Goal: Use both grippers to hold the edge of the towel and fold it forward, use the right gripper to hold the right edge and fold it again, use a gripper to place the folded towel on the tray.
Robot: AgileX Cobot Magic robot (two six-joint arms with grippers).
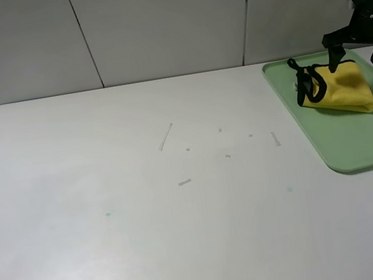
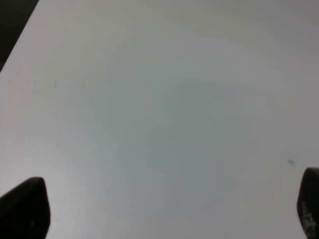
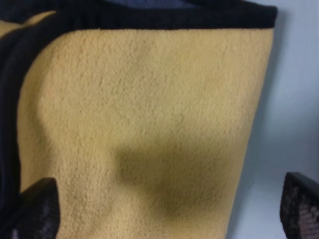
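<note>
Right end effector (image 1: 355, 50) hung wide open just above the folded yellow towel (image 1: 341, 88) on the green tray (image 1: 358, 145), gripping nothing; left end effector (image 2: 164, 211) gaped over bare counter (image 2: 164, 99).

Item: towel (image 3: 149, 129), yellow plush pile, filling most of the right wrist view; black piped edge (image 3: 164, 19) across one side and curving along another; soft shadow on the pile between the jaws. Pale green tray (image 3: 294, 99) surface visible beside the towel's unpiped folded side. Right gripper (image 3: 167, 209): two dark fingertips (image 3: 37, 209) set wide apart, one over towel, one over tray
</note>
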